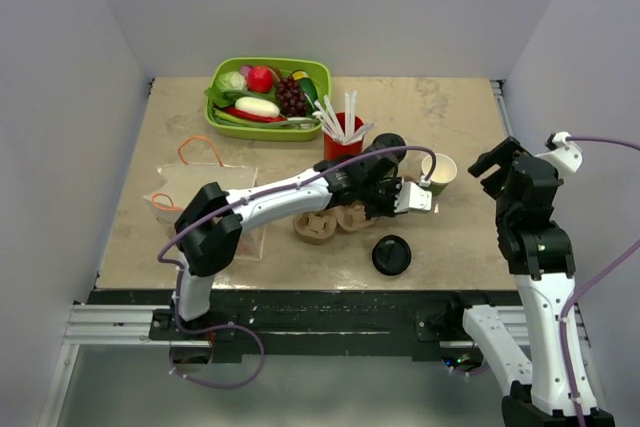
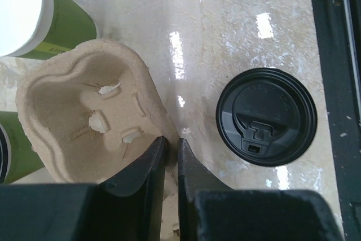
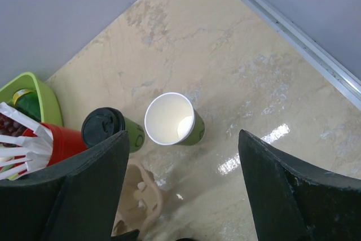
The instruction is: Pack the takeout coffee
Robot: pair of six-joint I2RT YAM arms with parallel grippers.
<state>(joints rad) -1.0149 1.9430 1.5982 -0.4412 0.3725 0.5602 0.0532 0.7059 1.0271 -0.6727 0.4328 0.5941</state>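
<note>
Top view: the left arm reaches across the middle of the frame, and the left gripper point(image 2: 172, 142) sits at the right-hand edge of the brown cup carrier point(image 2: 90, 117).

Left wrist view: its fingers point(image 2: 149, 165) are nearly closed, with only a thin slit between them, right against the carrier's rim. I cannot tell whether the cardboard wall is pinched in that slit.

The right gripper point(image 3: 181, 139) hangs at the right side of the top view, above the table. Its jaws are spread wide and hold nothing.

The open green cup point(image 3: 171, 119) stands upright on the table point(image 1: 450, 237), dead centre in the right wrist view, with its white inside showing and no lid on it. The black lid point(image 2: 266, 117) lies flat on the table by itself, right of centre in the left wrist view. It is apart from both the carrier and the cup.

A lidded green cup point(image 3: 104, 128) stands just beside the open one, on its left in the right wrist view. The red cup with white sticks point(image 1: 343, 137) is just left of that.

The carrier's pockets that I can see hold no cup.

Upper centre of the top view: a green tray of vegetables point(image 1: 318, 72). Left of centre: a clear bag with orange handles point(image 1: 200, 187).
</note>
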